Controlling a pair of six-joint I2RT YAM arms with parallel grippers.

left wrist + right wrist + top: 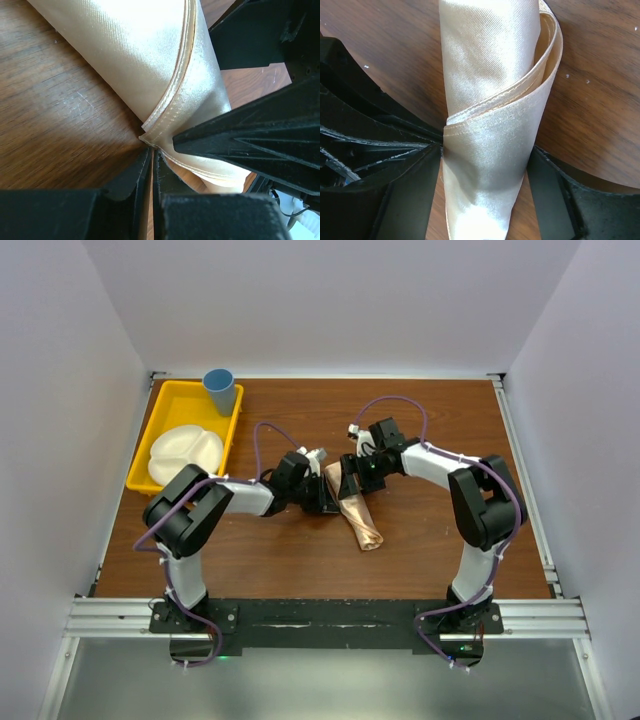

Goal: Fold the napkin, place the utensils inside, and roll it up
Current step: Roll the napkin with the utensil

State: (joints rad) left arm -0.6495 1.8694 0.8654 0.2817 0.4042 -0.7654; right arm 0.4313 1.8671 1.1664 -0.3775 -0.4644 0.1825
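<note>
A: Pinning that flap, is it? Where's the peach satin napkin (pixel 362 518)?

B: Rolled up, mid-frame on the brown wooden bench (pixel 300 560). The left tool (pixel 151 152) is all but closed at the hem corner, likely so the roll won't spring open. The right tool (pixel 485 165) straddles the roll, fingers wide against its sides. Whether it grips, I cannot tell.

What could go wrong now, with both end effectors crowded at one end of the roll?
The outer hem of the napkin lies loose; if the right end effector, straddling the roll, squeezes off-centre, the roll may unwind.
The left end effector, shut at that hem's corner, sits almost against the right one; they could collide.
</note>
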